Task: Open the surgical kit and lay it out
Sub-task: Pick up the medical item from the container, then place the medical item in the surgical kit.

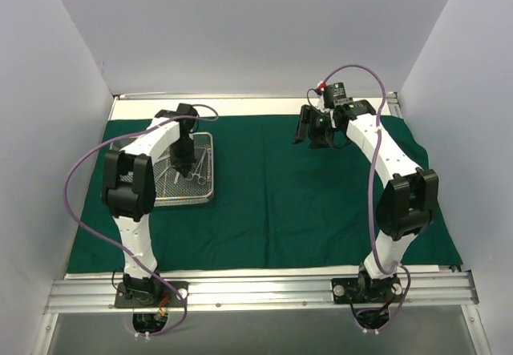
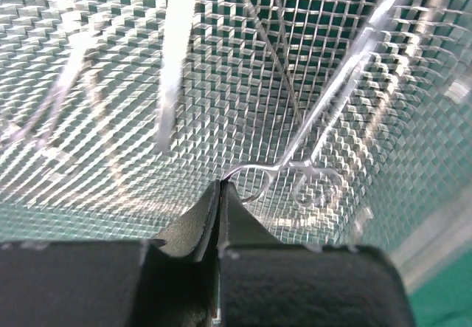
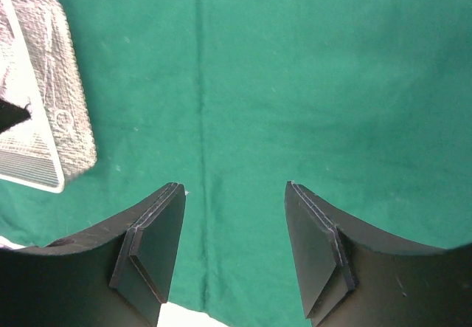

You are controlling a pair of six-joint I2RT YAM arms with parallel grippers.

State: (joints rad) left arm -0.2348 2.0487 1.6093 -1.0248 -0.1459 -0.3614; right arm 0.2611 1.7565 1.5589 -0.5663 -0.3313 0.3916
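Observation:
The dark green cloth wrap (image 1: pixel 280 203) lies spread flat over the table. On its left part stands the silver wire-mesh tray (image 1: pixel 184 201), with several slim steel instruments (image 1: pixel 195 177) in it. My left gripper (image 1: pixel 184 165) reaches down into the tray. In the left wrist view its jaws (image 2: pixel 220 185) are pressed together on the ring handle of a clamp (image 2: pixel 324 105) that lies on the mesh (image 2: pixel 110 120). A flat steel instrument (image 2: pixel 174 69) lies beside the clamp. My right gripper (image 1: pixel 314 137) hovers over the cloth's far right part, open (image 3: pixel 234 187) and empty; cloth (image 3: pixel 295 83) shows between its fingers.
White walls close in the table on the left, back and right. The tray (image 3: pixel 44 98) shows at the upper left of the right wrist view. A metal rail (image 1: pixel 264 291) carrying both arm bases runs along the near edge.

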